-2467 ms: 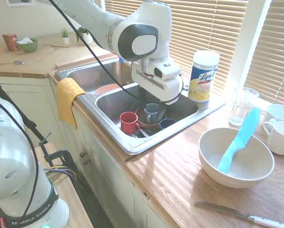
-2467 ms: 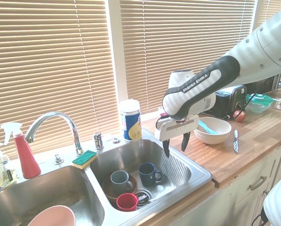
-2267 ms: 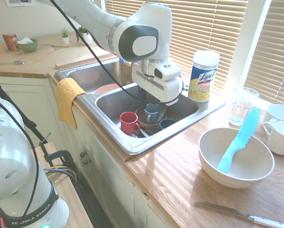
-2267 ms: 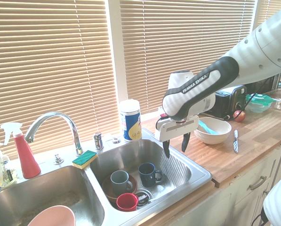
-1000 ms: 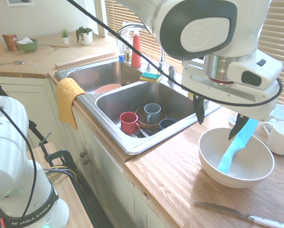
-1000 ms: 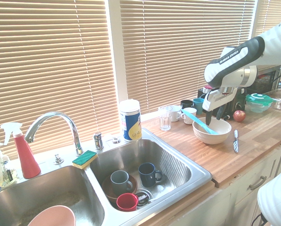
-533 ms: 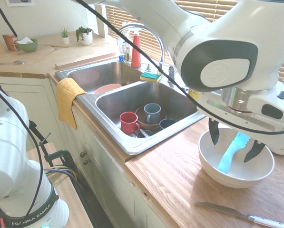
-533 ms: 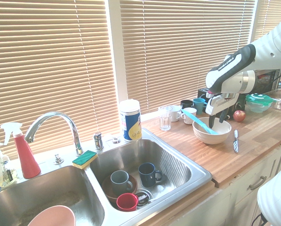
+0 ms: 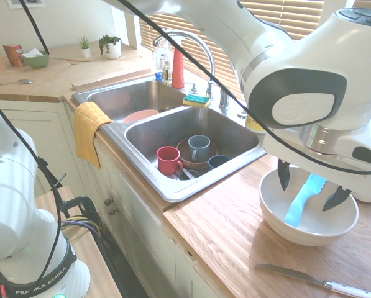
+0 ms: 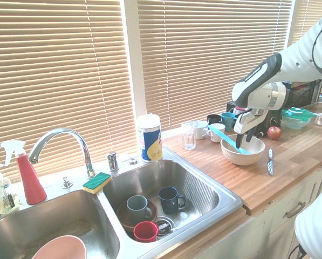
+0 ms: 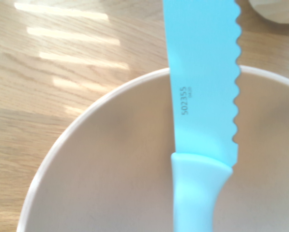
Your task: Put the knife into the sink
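The task is judged to be at its approach stage: the knife has been neither gripped nor moved to the sink. In the first exterior view, the light-blue knife (image 9: pixel 302 202) is seen at the lower right of the frame, leaning in the bowl (image 9: pixel 274 220), with its handle down inside and its blade rising toward the rim. In the wrist view the serrated blade is shown crossing that rim.

The gripper (image 9: pixel 310 194) is held over the bowl at the right of the frame. Its fingers are spread wide, one on each side of the knife, and nothing is seen to be gripped.

The sink (image 9: pixel 182 195) is shown around the middle of the frame. In its nearer basin a red mug (image 9: pixel 169 160), a grey-blue mug (image 9: pixel 199 148) and a dark mug (image 9: pixel 219 162) are seen. A second knife (image 9: pixel 292 274), with a metal blade and a pale handle, is left on the counter at the lower right; it is not the one wanted.

What remains, it is judged, is for the fingers to be closed on the blue knife, and for it to be lifted clear, carried leftward and released in a basin.
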`<state>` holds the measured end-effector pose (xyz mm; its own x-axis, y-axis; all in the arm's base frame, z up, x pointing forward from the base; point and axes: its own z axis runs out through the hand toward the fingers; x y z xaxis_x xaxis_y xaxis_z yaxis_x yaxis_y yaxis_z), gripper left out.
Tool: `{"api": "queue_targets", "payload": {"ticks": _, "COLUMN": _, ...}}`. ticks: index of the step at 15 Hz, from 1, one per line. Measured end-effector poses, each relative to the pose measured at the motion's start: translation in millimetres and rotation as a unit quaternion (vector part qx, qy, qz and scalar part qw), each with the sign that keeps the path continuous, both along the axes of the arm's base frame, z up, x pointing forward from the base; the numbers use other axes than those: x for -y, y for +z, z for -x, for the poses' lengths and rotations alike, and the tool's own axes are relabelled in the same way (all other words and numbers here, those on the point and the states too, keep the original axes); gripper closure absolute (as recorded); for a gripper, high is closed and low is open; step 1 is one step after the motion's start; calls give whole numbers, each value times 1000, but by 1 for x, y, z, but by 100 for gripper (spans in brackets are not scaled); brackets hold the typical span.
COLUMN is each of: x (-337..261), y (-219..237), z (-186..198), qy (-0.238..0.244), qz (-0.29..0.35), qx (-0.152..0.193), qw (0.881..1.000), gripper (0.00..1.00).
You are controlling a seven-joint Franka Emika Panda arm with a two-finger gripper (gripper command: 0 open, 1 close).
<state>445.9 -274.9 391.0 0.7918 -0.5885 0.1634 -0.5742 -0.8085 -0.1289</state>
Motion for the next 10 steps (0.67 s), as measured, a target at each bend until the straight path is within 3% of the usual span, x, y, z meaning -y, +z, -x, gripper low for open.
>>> {"api": "queue_targets", "payload": {"ticks": 6, "x": -4, "y": -14, "z": -11, "qy": -3, "qz": -7, "qx": 19, "qw": 1000, "gripper": 0}}
{"api": "queue_targets", "payload": {"ticks": 7, "x": -7, "y": -18, "z": -14, "qy": -4, "qz": -11, "qx": 19, "qw": 1000, "gripper": 100}}
{"api": "queue_targets", "payload": {"ticks": 10, "x": -11, "y": -30, "z": -19, "qy": -6, "qz": -14, "qx": 18, "qw": 1000, "gripper": 100}}
